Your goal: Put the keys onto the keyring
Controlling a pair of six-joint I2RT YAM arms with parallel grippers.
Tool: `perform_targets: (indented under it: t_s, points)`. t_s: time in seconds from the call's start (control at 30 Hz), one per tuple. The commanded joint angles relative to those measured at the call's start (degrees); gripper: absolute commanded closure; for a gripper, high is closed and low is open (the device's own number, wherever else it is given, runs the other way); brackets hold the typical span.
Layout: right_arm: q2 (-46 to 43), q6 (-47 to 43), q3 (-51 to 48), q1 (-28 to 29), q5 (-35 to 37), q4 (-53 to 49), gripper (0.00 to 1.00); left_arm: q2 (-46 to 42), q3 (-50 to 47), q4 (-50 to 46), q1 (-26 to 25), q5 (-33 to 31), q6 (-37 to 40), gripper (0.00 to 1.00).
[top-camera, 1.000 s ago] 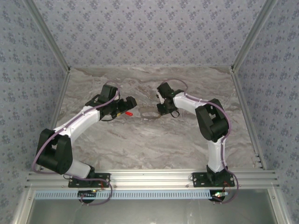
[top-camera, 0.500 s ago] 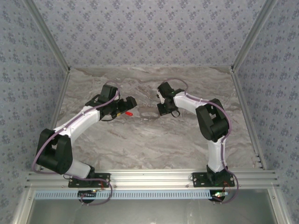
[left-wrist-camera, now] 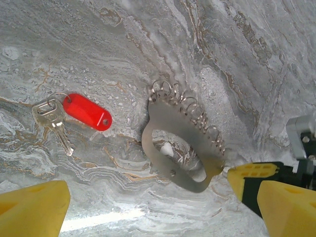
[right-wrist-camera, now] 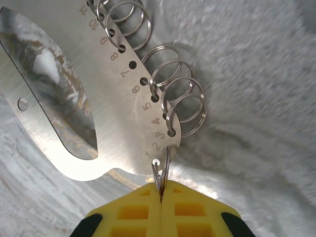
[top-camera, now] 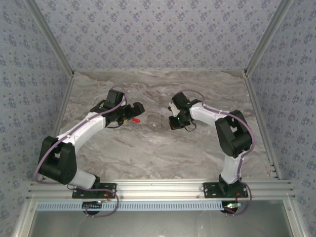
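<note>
The keys (left-wrist-camera: 87,112) are a red oval tag with small silver keys on a ring, lying flat on the marble. In the top view the keys (top-camera: 136,119) lie just beside my left gripper (top-camera: 138,111). The keyring (left-wrist-camera: 173,117) is a grey metal oval plate with several split rings along one edge, to the right of the keys. My left gripper (left-wrist-camera: 158,217) hovers open above both, holding nothing. My right gripper (right-wrist-camera: 161,195) is shut on the small end rings of the keyring (right-wrist-camera: 113,113), at the holes marked 1 and 2. Its yellow fingertips (left-wrist-camera: 247,174) touch the plate's right end.
The marble table (top-camera: 148,158) is bounded by patterned walls at the back and sides and an aluminium rail (top-camera: 158,187) at the near edge. Both arms reach toward the table's middle, their grippers a short way apart.
My right gripper has closed on the keyring's end rings and its arm has shifted slightly right and toward the near edge. The left arm has not moved.
</note>
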Motion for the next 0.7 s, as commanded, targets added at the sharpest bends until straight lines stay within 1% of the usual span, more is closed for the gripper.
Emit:
perform_targets:
  t_s: [0.0, 0.03, 0.1, 0.2, 0.23, 0.3, 0.37, 0.5, 0.67]
  points:
    - [-1.4, 3.2, -3.6, -0.4, -4.8, 0.3, 1.00, -1.6, -0.7, 0.8, -0.2, 0.7, 0.2, 0.02]
    - [-1.2, 3.5, -4.2, -0.6, -4.9, 0.8, 1.00, -1.6, -0.7, 1.0, -0.2, 0.9, 0.3, 0.02]
    - [-0.8, 4.0, -4.6, -1.1, -4.9, 1.3, 0.95, -1.4, -0.7, 1.2, -0.2, 0.9, 0.1, 0.02]
    - [-0.8, 4.9, -5.0, -2.3, -4.0, 1.8, 0.74, -1.2, -0.5, 1.3, -0.2, 1.1, 0.1, 0.02]
    - [-1.0, 5.3, -5.2, -2.7, -3.6, 1.9, 0.69, -1.3, -0.4, 1.3, -0.1, 1.1, 0.1, 0.02]
    - [-2.0, 6.2, -5.6, -3.5, -2.9, 2.1, 0.64, -1.3, -0.4, 1.3, -0.2, 1.0, 0.2, 0.02]
    - [-3.4, 7.5, -6.5, -4.5, -1.8, 2.7, 0.61, -1.5, -0.5, 1.2, -0.2, 0.9, 0.3, 0.02]
    - [-6.5, 10.0, -8.6, -5.9, -1.0, 3.9, 0.60, -1.7, -0.9, 1.3, -0.2, 0.8, 0.3, 0.02]
    - [-9.4, 10.9, -10.0, -5.9, -0.2, 4.7, 0.60, -1.8, -1.3, 1.2, -0.1, 0.8, 0.4, 0.02]
